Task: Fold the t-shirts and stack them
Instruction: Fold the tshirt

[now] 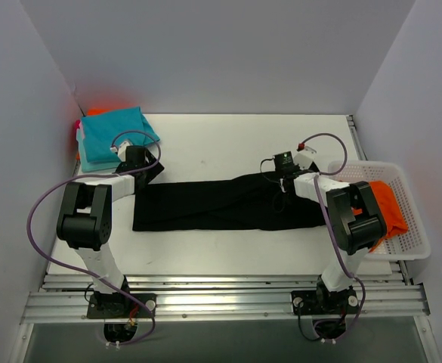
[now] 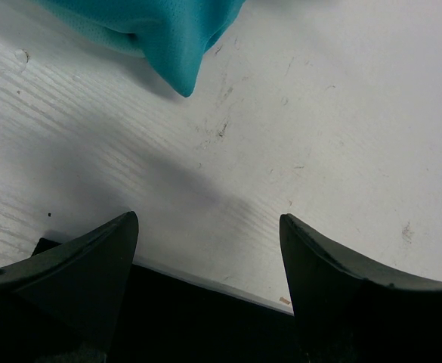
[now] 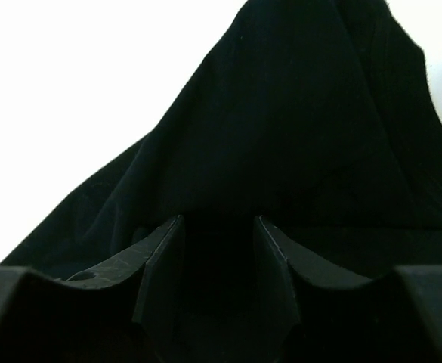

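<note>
A large black t-shirt [image 1: 213,206] lies folded into a long strip across the middle of the table. My left gripper [image 1: 149,174] is open at its far left corner. In the left wrist view the gripper [image 2: 209,219] straddles the shirt's far edge [image 2: 205,318]. My right gripper [image 1: 279,186] sits on the far edge near the shirt's right end. In the right wrist view the gripper [image 3: 219,221] has its fingers drawn close on black cloth [image 3: 281,113] that rises in a fold. Folded teal t-shirts [image 1: 115,136] are stacked at the back left, with a corner in the left wrist view [image 2: 160,30]. An orange t-shirt [image 1: 383,204] lies in the basket.
A white lattice basket [image 1: 413,227] stands at the right edge of the table. Orange cloth [image 1: 100,111] and a pink edge [image 1: 77,132] show beside the teal stack. White walls close in the back and both sides. Bare white table [image 1: 228,144] lies behind the black shirt.
</note>
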You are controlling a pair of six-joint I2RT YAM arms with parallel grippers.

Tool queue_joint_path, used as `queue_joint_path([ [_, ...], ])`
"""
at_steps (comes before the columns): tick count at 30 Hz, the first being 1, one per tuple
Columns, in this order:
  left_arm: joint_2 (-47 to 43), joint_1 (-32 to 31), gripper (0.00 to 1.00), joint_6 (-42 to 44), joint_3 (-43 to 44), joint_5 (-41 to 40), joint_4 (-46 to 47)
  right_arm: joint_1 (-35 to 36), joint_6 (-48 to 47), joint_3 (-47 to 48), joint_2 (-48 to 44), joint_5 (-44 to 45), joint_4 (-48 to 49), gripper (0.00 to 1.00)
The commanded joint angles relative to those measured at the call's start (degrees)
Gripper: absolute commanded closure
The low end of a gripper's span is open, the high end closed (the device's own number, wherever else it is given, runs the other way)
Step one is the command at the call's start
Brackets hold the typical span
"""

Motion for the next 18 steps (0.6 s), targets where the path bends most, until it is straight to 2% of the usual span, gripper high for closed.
queue_joint_path([
  [1, 0.11, 0.45, 0.16, 0.88, -0.16, 0.46, 2.77, 0.67, 0.53, -0.49, 0.4, 0.55, -0.1, 0.65],
  [7, 0.2, 0.37, 0.16, 0.88, -0.08, 0.46, 2.94, 0.76, 0.53, -0.66, 0.4, 0.98, -0.37, 0.83],
  [11, 0.29, 0.46, 0.16, 0.96, 0.01, 0.55, 2.94, 0.76, 0.53, -0.84, 0.4, 1.16, -0.81, 0.99],
  [18, 0.55, 0.37, 0.16, 0.96, 0.36, 0.64, 2.85, 0.76, 0.36, -1.63, -2.76, 1.78, -2.21, 1.0],
])
